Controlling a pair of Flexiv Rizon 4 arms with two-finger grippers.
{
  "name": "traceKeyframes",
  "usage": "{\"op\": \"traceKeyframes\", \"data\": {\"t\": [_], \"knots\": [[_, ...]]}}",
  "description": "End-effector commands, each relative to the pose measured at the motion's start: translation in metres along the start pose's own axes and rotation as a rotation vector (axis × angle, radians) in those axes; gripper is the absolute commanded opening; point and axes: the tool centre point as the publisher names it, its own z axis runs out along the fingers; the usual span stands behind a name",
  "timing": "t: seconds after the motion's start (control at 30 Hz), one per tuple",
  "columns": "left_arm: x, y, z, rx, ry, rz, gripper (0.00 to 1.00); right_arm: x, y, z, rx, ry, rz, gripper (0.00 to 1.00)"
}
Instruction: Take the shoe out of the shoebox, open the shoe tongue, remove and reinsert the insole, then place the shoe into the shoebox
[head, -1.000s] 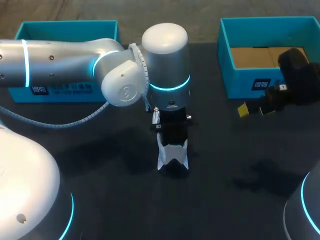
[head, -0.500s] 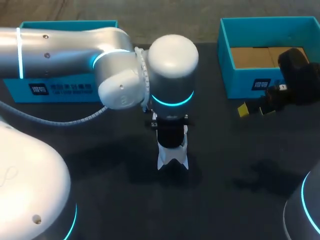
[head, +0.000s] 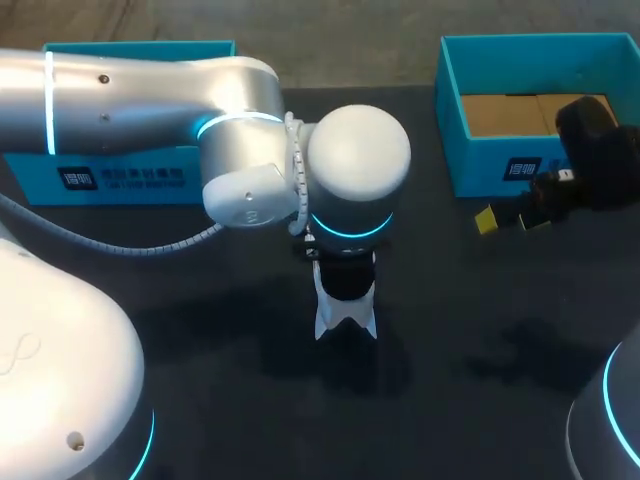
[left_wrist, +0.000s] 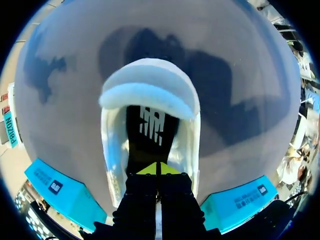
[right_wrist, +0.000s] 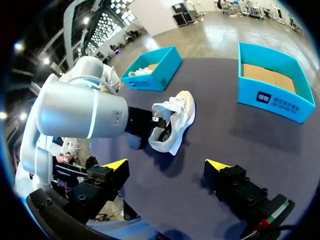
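Left gripper (left_wrist: 159, 169) clenched inside the seemingly light, floppy shoe (left_wrist: 150, 82); best pinch the thin insole (left_wrist: 142, 145) at its heel. Right gripper (right_wrist: 167, 165), at two o'clock, released.

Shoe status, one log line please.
shoe: on table | left gripper: shut, tips inside shoe | right gripper: open, empty

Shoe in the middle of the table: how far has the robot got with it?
Done: the shoe is out of the blue box, on the table. In hand: the left gripper is shut inside the shoe, on the tongue side of the black insole, which lies in place; whether it has already been out I cannot tell. The right gripper is open and empty. Left: putting the shoe back.
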Motion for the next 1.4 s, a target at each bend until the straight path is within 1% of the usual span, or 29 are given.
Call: {"op": "traceKeyframes", "data": {"t": [0.03,0.1,0.13,0.2,0.23,0.27,0.3,0.33,0.37,0.4,0.43,0.83,1.07,1.4], "knots": [[0.0,0.007,-0.001,0.01,-0.005,-0.003,0.0,0.0,0.0,0.001,0.002,-0.002,0.002,1.0],[0.0,0.01,-0.001,0.008,-0.006,-0.007,0.0,0.0,0.0,0.001,0.002,-0.002,0.002,1.0],[0.0,0.012,-0.001,0.007,-0.006,-0.007,0.05,0.0,0.0,0.001,0.002,-0.002,0.002,1.0],[0.001,0.014,0.0,0.007,-0.006,-0.012,0.2,0.0,0.0,0.001,0.002,-0.002,0.002,1.0],[0.001,0.015,0.0,0.006,0.001,-0.003,0.24,0.0,0.0,0.001,0.002,-0.002,0.002,1.0],[0.001,0.015,0.0,0.006,0.0,-0.002,0.33,0.0,0.0,0.001,0.002,-0.002,0.002,1.0],[0.001,0.015,0.0,0.008,-0.001,-0.002,0.36,0.0,0.0,0.001,0.002,-0.002,0.002,1.0],[0.001,0.015,0.0,0.009,0.0,-0.002,0.49,0.0,0.0,0.001,0.002,-0.002,0.002,1.0],[0.001,0.015,0.0,0.009,-0.001,-0.003,0.76,0.0,0.0,0.001,0.002,-0.002,0.002,1.0],[0.001,0.015,0.0,0.011,-0.002,-0.003,0.89,0.0,0.0,0.001,0.002,-0.002,0.002,1.0],[0.001,0.015,-0.001,0.013,-0.002,-0.002,1.0,0.0,0.0,0.001,0.002,-0.002,0.002,1.0],[0.003,0.011,-0.004,0.007,0.004,0.015,1.0,0.0,0.0,0.001,0.002,-0.002,0.002,1.0],[0.004,0.011,-0.012,-0.005,0.0,0.02,1.0,0.0,0.0,0.001,0.002,-0.002,0.002,1.0],[0.004,0.027,-0.022,-0.026,-0.003,0.014,1.0,0.0,0.0,0.001,0.002,-0.002,0.002,1.0]]}}
